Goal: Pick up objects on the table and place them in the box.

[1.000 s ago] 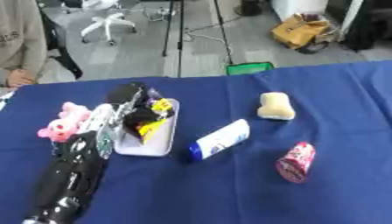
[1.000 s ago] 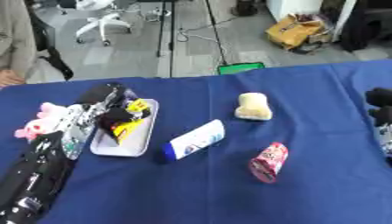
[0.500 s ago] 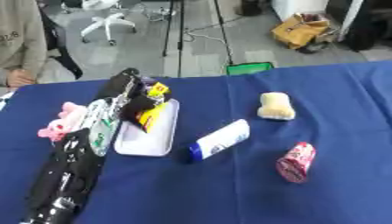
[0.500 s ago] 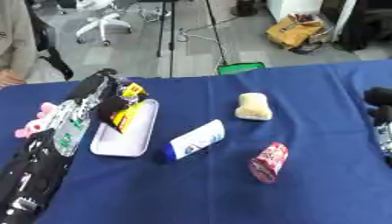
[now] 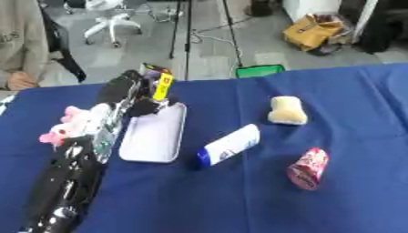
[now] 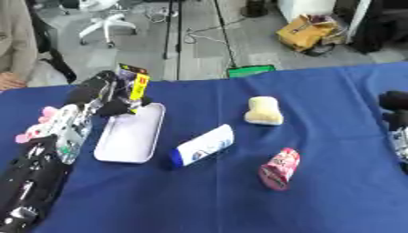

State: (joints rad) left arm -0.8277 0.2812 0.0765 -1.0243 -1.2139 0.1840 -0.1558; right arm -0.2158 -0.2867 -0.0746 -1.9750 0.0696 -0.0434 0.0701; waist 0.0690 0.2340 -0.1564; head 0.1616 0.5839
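The left hand [image 5: 131, 93], upper left of frame, pinches a flat yellow-and-black packet [image 5: 159, 82] upright, directly above the shallow white tray's [image 5: 151, 141] far end. The right hand [image 6: 396, 107] shows at the right edge; I cannot tell its fingers.

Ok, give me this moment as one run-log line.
left robot hand: shut on yellow-and-black packet, lifted over white tray | right robot hand: idle at right edge | on table: sponge, white bottle, pink packet

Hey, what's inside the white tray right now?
The white tray looks empty: its bare floor shows. The left hand holds a yellow and black packet above its far end, hiding that far rim.
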